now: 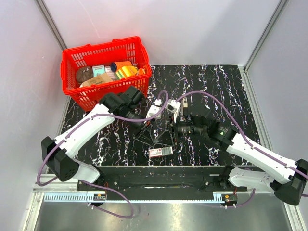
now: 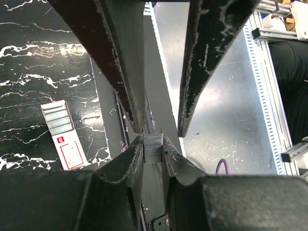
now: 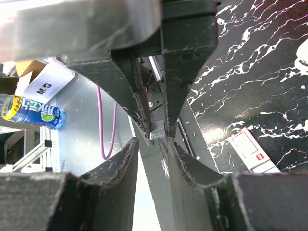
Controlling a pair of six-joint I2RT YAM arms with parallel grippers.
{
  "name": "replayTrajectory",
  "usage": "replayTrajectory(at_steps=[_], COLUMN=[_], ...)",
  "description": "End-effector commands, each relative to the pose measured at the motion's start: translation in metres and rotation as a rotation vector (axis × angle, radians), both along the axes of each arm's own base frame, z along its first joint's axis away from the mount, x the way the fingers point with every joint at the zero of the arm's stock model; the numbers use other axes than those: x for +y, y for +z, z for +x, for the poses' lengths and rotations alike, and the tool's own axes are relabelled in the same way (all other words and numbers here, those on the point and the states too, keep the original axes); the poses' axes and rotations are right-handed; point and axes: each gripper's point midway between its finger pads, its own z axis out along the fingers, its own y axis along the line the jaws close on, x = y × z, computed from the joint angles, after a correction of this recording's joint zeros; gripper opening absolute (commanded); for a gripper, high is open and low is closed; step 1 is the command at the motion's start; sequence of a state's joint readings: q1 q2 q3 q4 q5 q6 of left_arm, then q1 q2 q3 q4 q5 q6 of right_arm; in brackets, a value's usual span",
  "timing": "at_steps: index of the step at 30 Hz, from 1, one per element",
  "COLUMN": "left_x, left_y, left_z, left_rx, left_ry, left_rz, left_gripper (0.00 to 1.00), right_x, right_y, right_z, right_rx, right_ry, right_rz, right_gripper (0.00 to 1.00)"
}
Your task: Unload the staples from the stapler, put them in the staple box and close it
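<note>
My left gripper (image 2: 153,144) is shut on a short grey strip of staples (image 2: 153,148), pinched between its fingertips. My right gripper (image 3: 153,143) is open, its tips facing the left gripper's tips just short of the strip (image 3: 158,131). In the top view both grippers meet tip to tip above the near middle of the table, left (image 1: 153,137) and right (image 1: 168,136). A flat white-and-red staple box (image 1: 160,152) lies on the table just in front of them; it also shows in the left wrist view (image 2: 62,134). I cannot make out the stapler in any view.
A red basket (image 1: 96,48) full of items stands at the back left of the black marbled table. A metal rail and shelf run along the near edge under the grippers. A blue drink bottle (image 3: 33,111) lies off the table.
</note>
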State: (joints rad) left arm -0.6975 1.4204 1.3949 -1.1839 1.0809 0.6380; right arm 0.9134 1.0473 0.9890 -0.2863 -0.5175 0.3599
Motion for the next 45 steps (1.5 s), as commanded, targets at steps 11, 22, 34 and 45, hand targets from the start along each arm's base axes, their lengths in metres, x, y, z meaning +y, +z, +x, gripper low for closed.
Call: replayTrajectory(at_steps=[11, 22, 34, 45], left_x=[-0.007, -0.007, 0.024, 0.047], left_y=[0.021, 0.017, 0.021, -0.021], left_z=[0.002, 0.006, 0.059, 0.119], left_rx=[-0.010, -0.024, -0.136, -0.256], left_ry=[-0.013, -0.003, 0.131, 0.406], left_rz=[-0.078, -0.059, -0.042, 0.095], left_gripper=[0.00, 0.10, 0.99, 0.99], right_x=[0.009, 0.010, -0.022, -0.045], right_y=[0.024, 0.021, -0.016, -0.107], right_z=[0.000, 0.000, 0.011, 0.060], right_rx=[-0.054, -0.043, -0.007, 0.060], right_ry=[0.018, 0.001, -0.184, -0.717], right_rz=[0.069, 0.073, -0.044, -0.240], right_gripper=[0.27, 0.12, 0.08, 0.04])
